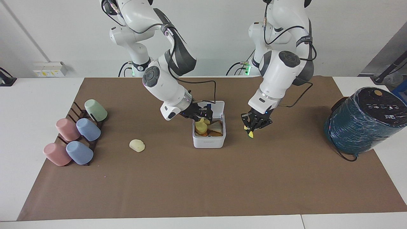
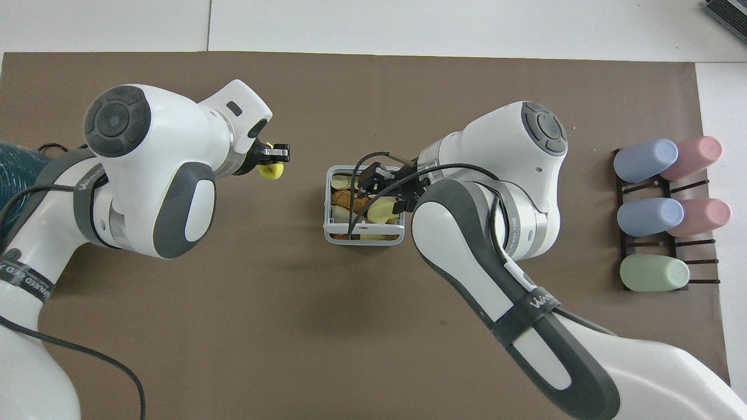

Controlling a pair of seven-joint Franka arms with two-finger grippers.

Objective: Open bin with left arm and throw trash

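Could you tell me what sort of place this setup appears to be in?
Most likely a robotics lab test bench. Two white arms are mounted at a white table covered with a brown paper mat, with staged props: pastel cups on a rack and a small white bin of food scraps.

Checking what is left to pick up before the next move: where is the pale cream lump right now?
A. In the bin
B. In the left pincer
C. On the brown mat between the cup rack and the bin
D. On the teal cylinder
C: the pale cream lump lies alone on the brown mat, between the cup rack and the open bin, with neither pincer near it.
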